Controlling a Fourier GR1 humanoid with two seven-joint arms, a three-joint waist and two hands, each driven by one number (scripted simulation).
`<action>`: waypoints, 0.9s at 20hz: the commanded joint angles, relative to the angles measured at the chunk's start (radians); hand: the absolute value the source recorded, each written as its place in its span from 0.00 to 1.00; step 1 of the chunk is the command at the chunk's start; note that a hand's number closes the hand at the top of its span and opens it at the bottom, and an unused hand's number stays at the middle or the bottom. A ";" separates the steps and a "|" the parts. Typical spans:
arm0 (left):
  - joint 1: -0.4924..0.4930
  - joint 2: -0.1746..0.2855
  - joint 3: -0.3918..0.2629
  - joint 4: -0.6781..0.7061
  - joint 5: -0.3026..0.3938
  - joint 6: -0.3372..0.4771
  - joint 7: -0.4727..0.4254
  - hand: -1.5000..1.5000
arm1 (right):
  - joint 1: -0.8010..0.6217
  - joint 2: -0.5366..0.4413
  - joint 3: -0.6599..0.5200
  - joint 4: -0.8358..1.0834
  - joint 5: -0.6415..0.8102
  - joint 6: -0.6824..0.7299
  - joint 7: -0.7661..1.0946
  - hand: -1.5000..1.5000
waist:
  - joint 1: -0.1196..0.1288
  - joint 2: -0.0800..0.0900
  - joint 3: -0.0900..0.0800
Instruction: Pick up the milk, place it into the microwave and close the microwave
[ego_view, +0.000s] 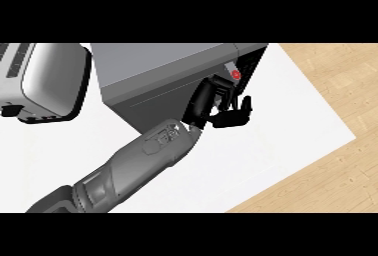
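- In the head view, we see the microwave (162, 65) standing on the white surface (280, 145), and we place everything else relative to it.
- Our left hand (221, 116) is at the microwave's right front corner, with the forearm running in from below and to the left.
- The fingers (201, 100) are curled narrowly round the milk carton (234, 73). Only its red cap and a sliver of white show above them, right at the microwave's right end.
- We judge that the carton is held high and tilted so it can pass into the opening rather than knock the casing.
- A dark panel (255, 54) juts out at the microwave's right corner. It is probably the open door, and it has not yet been closed.
- A toaster (44, 75) sits to the microwave's left, well clear of the reach.
- Our right hand does not show.
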 joint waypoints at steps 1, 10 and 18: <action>-0.101 -0.054 0.010 0.047 0.010 -0.018 0.009 1.00 | -0.015 -0.016 -0.019 0.009 -0.027 0.005 0.010 0.00 | -0.022 0.010 0.003; -0.118 -0.054 0.000 0.047 0.025 0.016 -0.001 1.00 | -0.044 -0.040 -0.039 0.023 -0.081 0.017 0.029 0.00 | -0.030 0.009 0.004; -0.052 -0.055 0.088 0.095 0.094 0.185 0.002 1.00 | -0.054 -0.058 -0.058 0.037 -0.120 0.016 0.049 0.00 | 0.016 0.009 0.001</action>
